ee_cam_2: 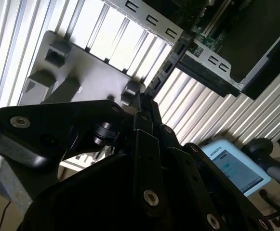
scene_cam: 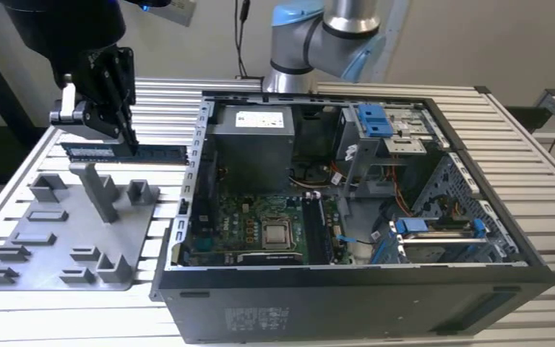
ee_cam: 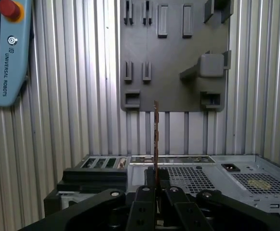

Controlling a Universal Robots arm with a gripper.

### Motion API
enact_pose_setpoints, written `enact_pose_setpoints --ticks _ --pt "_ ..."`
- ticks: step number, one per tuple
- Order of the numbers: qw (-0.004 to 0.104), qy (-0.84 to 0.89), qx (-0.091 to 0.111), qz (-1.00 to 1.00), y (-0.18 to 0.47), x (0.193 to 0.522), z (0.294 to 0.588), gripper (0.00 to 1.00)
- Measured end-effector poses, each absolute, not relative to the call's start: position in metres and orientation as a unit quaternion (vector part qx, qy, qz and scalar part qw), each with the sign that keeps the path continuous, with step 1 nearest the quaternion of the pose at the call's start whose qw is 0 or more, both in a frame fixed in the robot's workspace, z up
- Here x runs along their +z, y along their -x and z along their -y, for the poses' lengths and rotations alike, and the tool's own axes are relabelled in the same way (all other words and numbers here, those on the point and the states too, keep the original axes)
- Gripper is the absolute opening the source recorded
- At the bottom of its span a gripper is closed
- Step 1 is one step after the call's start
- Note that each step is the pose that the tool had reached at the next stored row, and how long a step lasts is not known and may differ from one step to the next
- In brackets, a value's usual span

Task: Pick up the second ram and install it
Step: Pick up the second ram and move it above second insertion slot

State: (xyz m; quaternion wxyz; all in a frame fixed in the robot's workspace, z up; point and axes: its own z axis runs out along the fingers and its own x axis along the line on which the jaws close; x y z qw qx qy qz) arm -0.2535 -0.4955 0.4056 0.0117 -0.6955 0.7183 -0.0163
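- The claw [scene_cam: 131, 147] is closed narrow on the second ram [scene_cam: 159, 152]. Its two fingers pinch the stick near the middle of its length, so board sticks out to either side of the fingertips.
- In the first wrist view the claw [ee_cam: 156, 174] grips the second ram [ee_cam: 155, 132] edge-on, a thin strip running straight out from between the fingertips.
- In the second wrist view the claw [ee_cam_2: 142, 103] shows the same hold, with the second ram [ee_cam_2: 165, 70] reaching away from it as a dark slim bar.
- Picking up looks done. The stick appears to hang clear of the slatted table [scene_cam: 167, 97], gripped by the claw alone, though I cannot be certain of the gap beneath it.
- The grey tray [scene_cam: 58, 238] lies below the claw and to one side, and nothing of the stick rests on it.
- Installing is not yet done. The open computer case [scene_cam: 355, 303] stands well apart from the claw, toward the exterior view's right.
- The motherboard [scene_cam: 248, 217] with its slots lies on the case floor, lower than the fingertips.
- I cannot tell whether another stick already sits in those slots.
- I judge the task roughly half through: the stick is in hand but not yet over the case.
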Motion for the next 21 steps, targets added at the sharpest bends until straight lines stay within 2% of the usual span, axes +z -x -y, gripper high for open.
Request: enact_pose_setpoints --ticks 21 --pt "0.012 0.695 -0.016 -0.718 0.219 0.406 0.496 0.14"
